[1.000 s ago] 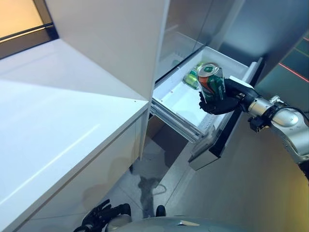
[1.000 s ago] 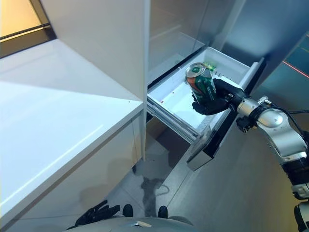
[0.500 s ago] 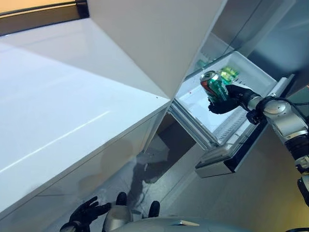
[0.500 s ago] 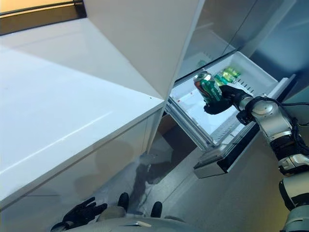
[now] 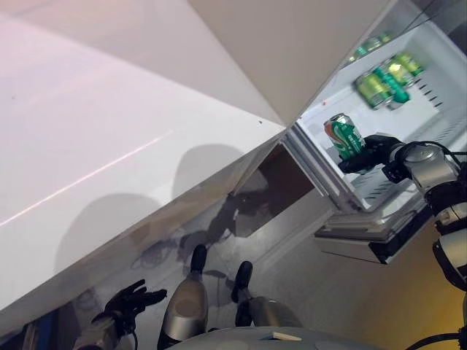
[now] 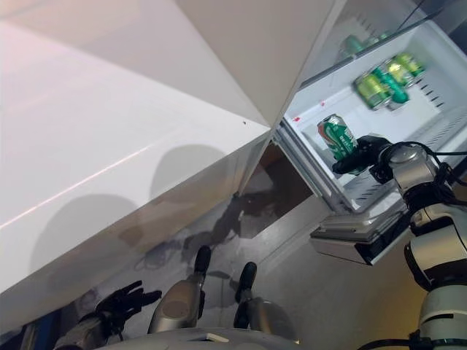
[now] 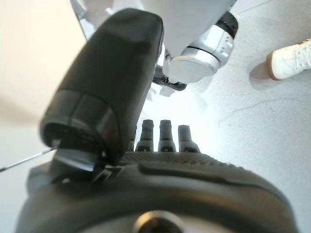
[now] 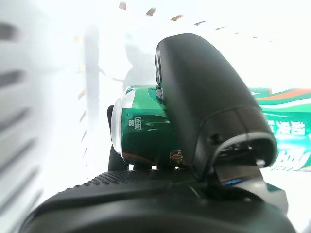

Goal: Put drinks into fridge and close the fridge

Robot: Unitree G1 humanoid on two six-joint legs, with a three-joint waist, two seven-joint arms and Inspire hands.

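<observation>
The right hand (image 5: 368,149) is closed around a green can (image 5: 344,134) and holds it over the open fridge drawer (image 6: 349,191), near the front of it. The can is not put down yet. Some other green cans (image 5: 384,80) already lie at the back of the drawer, so part of the job seems done. The left hand (image 6: 120,302) hangs low beside the white desk (image 5: 109,131), with its fingers relaxed and empty. I judge that what is left is to lower this can into the drawer, let it go, and then push the drawer shut.
</observation>
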